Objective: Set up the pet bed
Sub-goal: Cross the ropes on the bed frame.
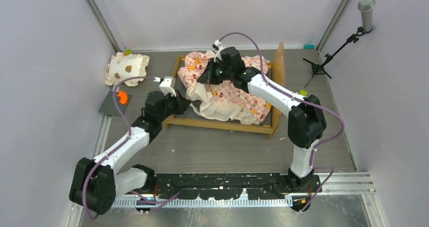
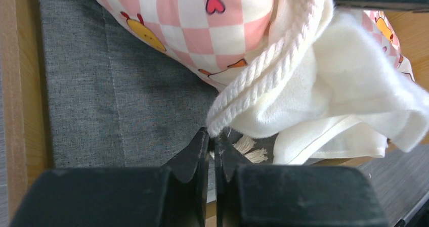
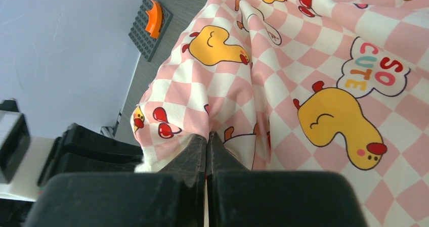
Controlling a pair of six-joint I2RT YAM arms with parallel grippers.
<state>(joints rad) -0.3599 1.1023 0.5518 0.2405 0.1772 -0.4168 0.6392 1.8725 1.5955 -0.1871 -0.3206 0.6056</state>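
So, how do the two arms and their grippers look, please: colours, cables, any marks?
The left arm and right arm have white links and bulky black joints. A greyish-purple cable loops along each. The left gripper and right gripper have black, wedge-shaped fingers.

The only words that can be read are "SO CUTE", printed on the pink-and-white checkered cloth of the quilt in the right wrist view. They stand in two lines inside a white cloud-shaped badge with a dark outline. The badge is turned sideways in the frame and sits just beside a yellow printed animal. The letters are in mixed colours. In the left wrist view the same cloth bears a small red heart. In the top view the print is too small to read.
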